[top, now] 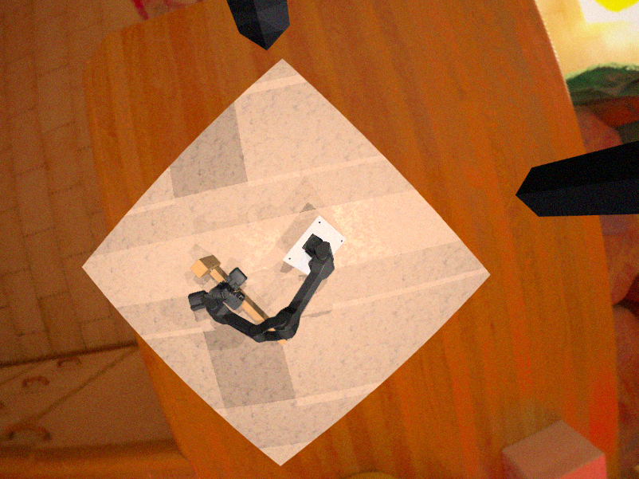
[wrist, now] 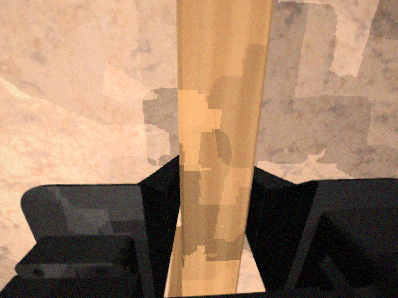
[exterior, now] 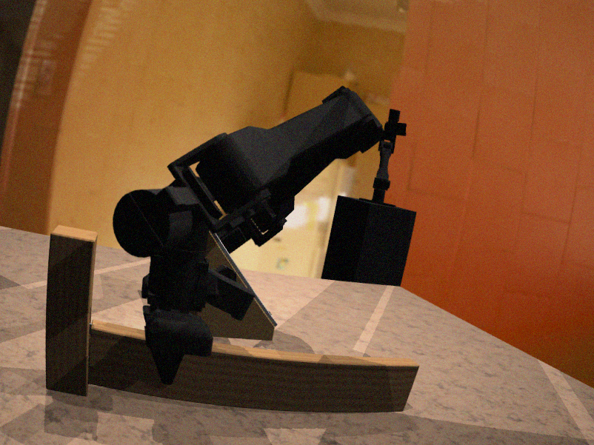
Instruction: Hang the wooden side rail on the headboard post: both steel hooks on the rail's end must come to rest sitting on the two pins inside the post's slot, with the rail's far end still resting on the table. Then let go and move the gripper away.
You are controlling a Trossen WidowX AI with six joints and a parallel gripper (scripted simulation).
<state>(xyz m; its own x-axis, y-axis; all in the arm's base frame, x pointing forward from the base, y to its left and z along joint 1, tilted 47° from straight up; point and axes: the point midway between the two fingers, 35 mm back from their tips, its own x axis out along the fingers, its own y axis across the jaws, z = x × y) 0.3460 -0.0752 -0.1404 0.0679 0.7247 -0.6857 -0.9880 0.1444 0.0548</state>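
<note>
Rail [exterior: 277, 378] — butted end-on against the post [exterior: 69, 306] at 9 o'clock in the side view, its far end low at 3 o'clock and seemingly on the table [exterior: 475, 380]. Gripper [exterior: 168, 366] stands clamped across the rail near the post. Step in hand: seating the hooks, which are hidden — whether they sit on the pins cannot be told. Next, by my judgement: settle, part the fingers, lift away.

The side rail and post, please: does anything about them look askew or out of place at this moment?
Nothing stands out. The side rail meets the headboard post, which stands upright, and its far end rests on the table. The gripper is clamped on the rail near the post. The hooks are hidden.
</note>
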